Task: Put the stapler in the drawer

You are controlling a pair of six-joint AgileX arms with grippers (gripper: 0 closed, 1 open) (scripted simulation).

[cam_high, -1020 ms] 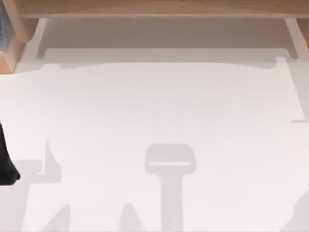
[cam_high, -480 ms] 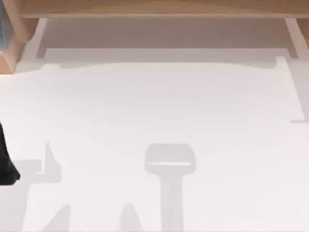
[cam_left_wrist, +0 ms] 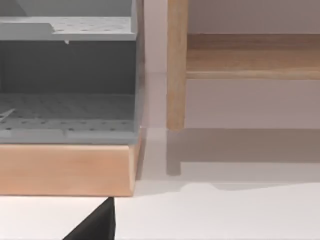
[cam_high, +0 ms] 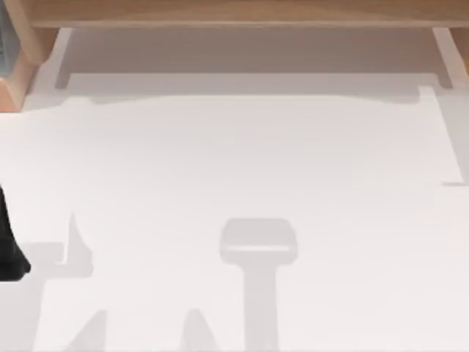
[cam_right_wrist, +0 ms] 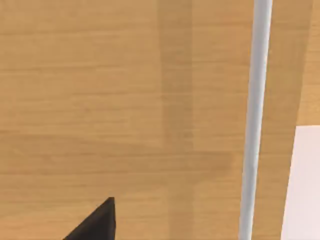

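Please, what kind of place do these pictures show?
Probably a rendered office or workshop desk: a plain white tabletop, a light wooden furniture frame along its far edge, and a grey perforated shelf unit on a wooden base.

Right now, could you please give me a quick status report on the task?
Left arm parked at the table left edge. Right hand close up against a wooden front with a grey bar handle.
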